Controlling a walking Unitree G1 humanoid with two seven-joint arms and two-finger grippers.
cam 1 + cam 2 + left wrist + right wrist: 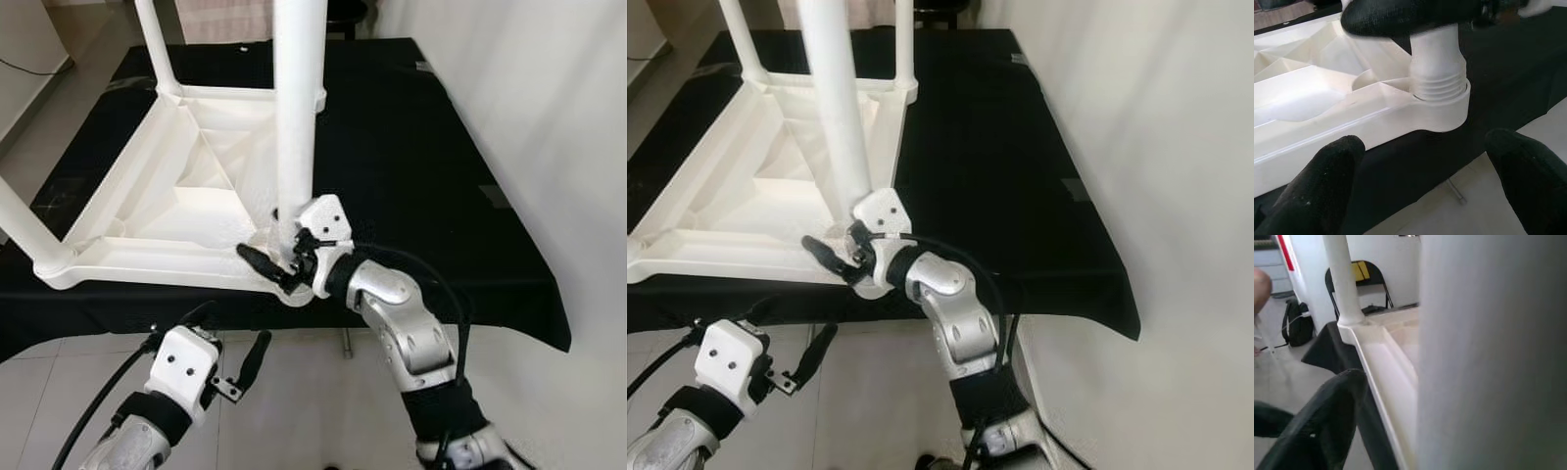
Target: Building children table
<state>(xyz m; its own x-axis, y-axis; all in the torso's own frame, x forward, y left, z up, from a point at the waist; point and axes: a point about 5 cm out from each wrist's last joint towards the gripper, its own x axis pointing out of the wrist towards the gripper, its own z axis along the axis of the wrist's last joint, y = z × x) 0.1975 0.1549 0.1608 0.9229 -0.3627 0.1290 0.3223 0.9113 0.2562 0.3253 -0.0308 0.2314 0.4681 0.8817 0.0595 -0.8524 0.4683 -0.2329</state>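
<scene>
A big table (509, 284) covered with a black cloth (421, 147) fills most of the scene, its near edge hanging over a pale tiled floor (294, 392). At three o'clock a plain white wall (549, 108) runs close along the table's side. At nine o'clock a strip of light floor shows beside another white surface. Past the left side of the table, at nine o'clock, stands a black folding chair (1359, 281), with a dark bag (1298, 323) on the floor near it. The light is soft and even.
</scene>
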